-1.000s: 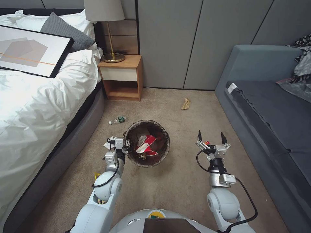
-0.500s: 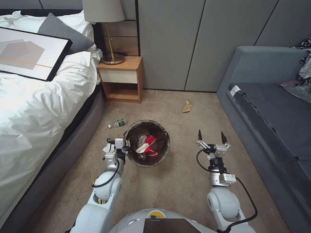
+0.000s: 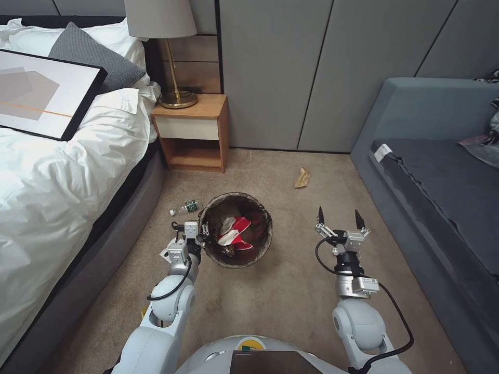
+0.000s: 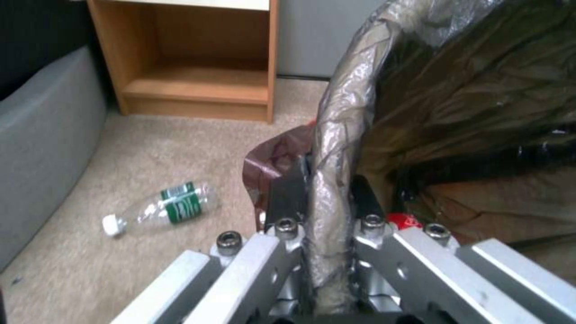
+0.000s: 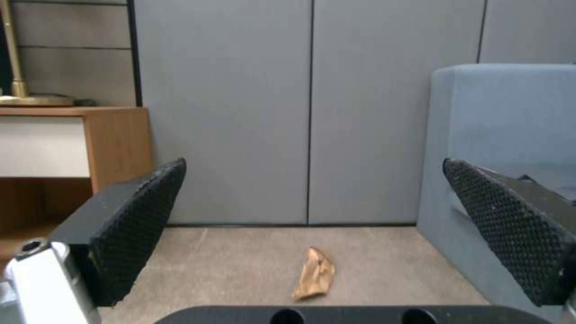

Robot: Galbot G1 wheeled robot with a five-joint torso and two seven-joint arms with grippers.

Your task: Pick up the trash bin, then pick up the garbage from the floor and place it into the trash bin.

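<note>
The trash bin (image 3: 268, 236) hangs above the carpet in front of me, its dark liner folded over the rim (image 4: 345, 103). My left gripper (image 3: 202, 234) (image 4: 327, 180) is shut on that rim at the bin's left side. A red-and-white carton (image 3: 236, 231) lies inside the bin. On the floor, a small clear bottle (image 3: 184, 208) (image 4: 162, 209) lies just left of the bin, and a tan paper bag (image 3: 302, 177) (image 5: 314, 273) lies farther ahead near the wall. My right gripper (image 3: 338, 218) (image 5: 312, 175) is open and empty, held right of the bin with the tan bag straight ahead of it.
A bed (image 3: 62, 171) runs along the left and a grey sofa (image 3: 442, 197) along the right. A wooden nightstand (image 3: 192, 132) with a lamp stands against the grey wall panels ahead. Open carpet lies between the bed and the sofa.
The whole picture has shifted, so the camera has moved; the bottle and the tan bag sit lower in the frame. Both grippers keep the same pose and the bin stays held.
</note>
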